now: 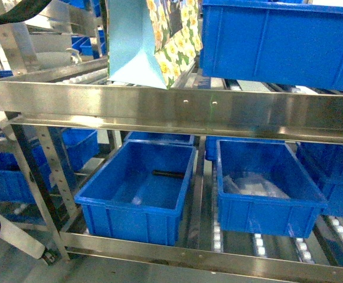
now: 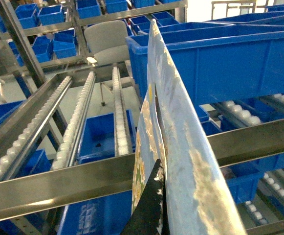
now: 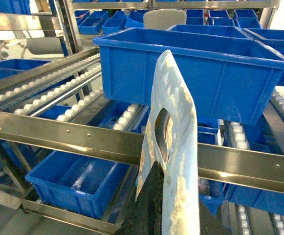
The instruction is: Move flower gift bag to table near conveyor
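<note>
Steel rails of the conveyor (image 1: 177,106) fill the head view, and the flower gift bag (image 1: 141,44) is seen at the front edge of its upper level. The bag hangs upright. Its pale-blue side is turned toward the camera, and its lower corner reaches down just over the front rail. It is placed just left of a large blue bin (image 1: 277,41) that sits on the same level.

In the left wrist view the bag is seen edge-on, with the left pincer (image 2: 156,205) clenched on it from below; one dark finger is pressed flat against a printed face. Lines of white rollers (image 2: 117,112) slope away to the left of the bag.

In the right wrist view the same bag (image 3: 173,122), flat, with a handle cut-out, is held upright by the right pincer (image 3: 156,210), whose dark parts are closed on its lower end. It stands in front of the large blue bin. At the left edge of that view a floral corner is seen against the front rail.

On the lower level two open blue bins are set side by side: the left bin (image 1: 136,188) with a short dark rod in it, the right bin (image 1: 265,188) with clear packets.
</note>
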Tool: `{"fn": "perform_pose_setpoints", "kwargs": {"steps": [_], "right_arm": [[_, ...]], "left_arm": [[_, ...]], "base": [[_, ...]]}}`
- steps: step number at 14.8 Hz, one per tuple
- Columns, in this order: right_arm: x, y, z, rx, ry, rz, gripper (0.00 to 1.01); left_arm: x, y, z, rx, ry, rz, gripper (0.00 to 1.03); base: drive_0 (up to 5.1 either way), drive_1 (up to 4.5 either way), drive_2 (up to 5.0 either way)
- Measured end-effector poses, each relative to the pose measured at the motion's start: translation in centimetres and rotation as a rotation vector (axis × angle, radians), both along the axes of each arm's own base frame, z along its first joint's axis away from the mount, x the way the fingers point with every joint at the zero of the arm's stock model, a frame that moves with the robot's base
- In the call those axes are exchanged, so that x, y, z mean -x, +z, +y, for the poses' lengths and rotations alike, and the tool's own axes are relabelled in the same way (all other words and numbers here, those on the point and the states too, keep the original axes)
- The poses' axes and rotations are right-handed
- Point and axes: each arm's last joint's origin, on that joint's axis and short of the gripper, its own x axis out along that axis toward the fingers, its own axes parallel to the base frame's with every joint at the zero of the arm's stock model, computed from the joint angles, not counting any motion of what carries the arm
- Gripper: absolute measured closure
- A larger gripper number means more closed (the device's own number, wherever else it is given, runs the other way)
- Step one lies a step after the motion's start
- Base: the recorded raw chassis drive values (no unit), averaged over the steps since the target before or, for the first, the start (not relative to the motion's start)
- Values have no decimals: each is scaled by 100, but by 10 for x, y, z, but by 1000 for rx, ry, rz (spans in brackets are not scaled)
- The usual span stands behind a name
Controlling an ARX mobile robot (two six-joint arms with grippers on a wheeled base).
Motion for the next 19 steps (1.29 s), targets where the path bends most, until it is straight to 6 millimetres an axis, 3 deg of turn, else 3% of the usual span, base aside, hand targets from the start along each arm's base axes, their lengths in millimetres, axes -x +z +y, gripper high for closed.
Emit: {"fn": "perform_pose_setpoints", "kwargs": {"steps": [19], "right_arm": [[0,0,0,0,0,-1,99]], "left_arm": [[0,0,0,0,1,-1,101]], "base": [[-364,172,172]]}}
